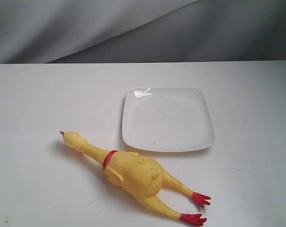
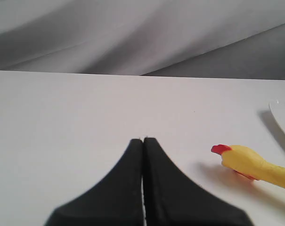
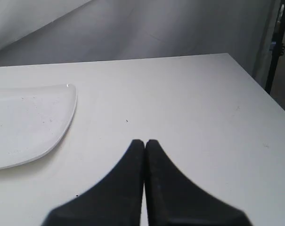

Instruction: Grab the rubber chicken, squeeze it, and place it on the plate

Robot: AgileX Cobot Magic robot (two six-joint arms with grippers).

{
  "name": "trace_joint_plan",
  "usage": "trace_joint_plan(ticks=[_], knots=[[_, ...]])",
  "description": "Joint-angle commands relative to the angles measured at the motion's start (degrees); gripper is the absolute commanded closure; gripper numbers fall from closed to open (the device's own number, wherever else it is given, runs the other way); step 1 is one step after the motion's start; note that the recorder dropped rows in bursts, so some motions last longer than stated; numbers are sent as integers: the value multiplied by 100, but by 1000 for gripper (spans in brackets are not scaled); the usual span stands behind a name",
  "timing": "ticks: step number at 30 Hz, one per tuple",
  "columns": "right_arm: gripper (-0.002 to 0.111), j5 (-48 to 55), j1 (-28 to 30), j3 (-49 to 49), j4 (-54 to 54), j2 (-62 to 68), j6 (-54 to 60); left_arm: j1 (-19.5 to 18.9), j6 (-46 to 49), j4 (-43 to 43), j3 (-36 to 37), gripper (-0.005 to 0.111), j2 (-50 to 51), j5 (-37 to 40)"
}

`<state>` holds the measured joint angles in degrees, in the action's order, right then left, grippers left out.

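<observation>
The yellow rubber chicken (image 1: 133,175) lies flat on the white table near the front, its red beak pointing left and its red feet to the right. The white square plate (image 1: 167,119) sits just behind it, bare. Neither gripper shows in the exterior view. In the left wrist view my left gripper (image 2: 143,140) is shut with nothing in it, and the chicken's head (image 2: 241,159) lies off to one side, apart from the fingers. My right gripper (image 3: 144,141) is also shut and holds nothing; the plate's edge (image 3: 62,127) lies beside it, not touching.
Grey draped cloth (image 1: 133,28) hangs behind the table's far edge. The table's right edge (image 3: 260,84) shows in the right wrist view, with a dark stand (image 3: 276,42) beyond it.
</observation>
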<state>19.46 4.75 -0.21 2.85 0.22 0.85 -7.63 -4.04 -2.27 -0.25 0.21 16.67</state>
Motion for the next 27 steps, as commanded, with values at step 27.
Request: trace_joint_plan(ticks=[27], knots=[[108, -5001, 44, 21, 94, -22, 35, -9, -24, 46, 25, 107, -21, -29]])
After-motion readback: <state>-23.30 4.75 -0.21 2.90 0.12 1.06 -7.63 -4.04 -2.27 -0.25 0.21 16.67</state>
